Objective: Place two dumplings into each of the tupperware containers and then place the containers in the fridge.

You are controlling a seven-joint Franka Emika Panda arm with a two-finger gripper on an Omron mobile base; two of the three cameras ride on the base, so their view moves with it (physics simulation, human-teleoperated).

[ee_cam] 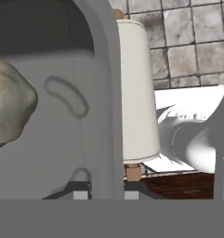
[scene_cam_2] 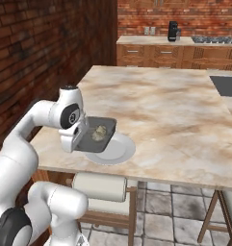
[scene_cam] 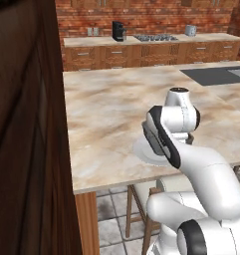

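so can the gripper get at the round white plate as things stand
Probably not yet. The gripper is shut on the dark grey tray, which hangs over the plate with dumplings in it. The tray occupies the jaws and covers part of the plate; the plate's right side, front rim and much of its middle are uncovered.

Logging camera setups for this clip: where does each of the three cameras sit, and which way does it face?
Left base view: behind the arm's left, facing forward over the marble counter; the arm rises lower right, hiding part of the round plate.
Right base view: behind the arm's right; the arm rises lower left, its gripper holding the dark grey tray over the plate.
Hand view: on the hand, along the tray wall, a dumpling inside.
Both base views share counter, plate and coffee machine.
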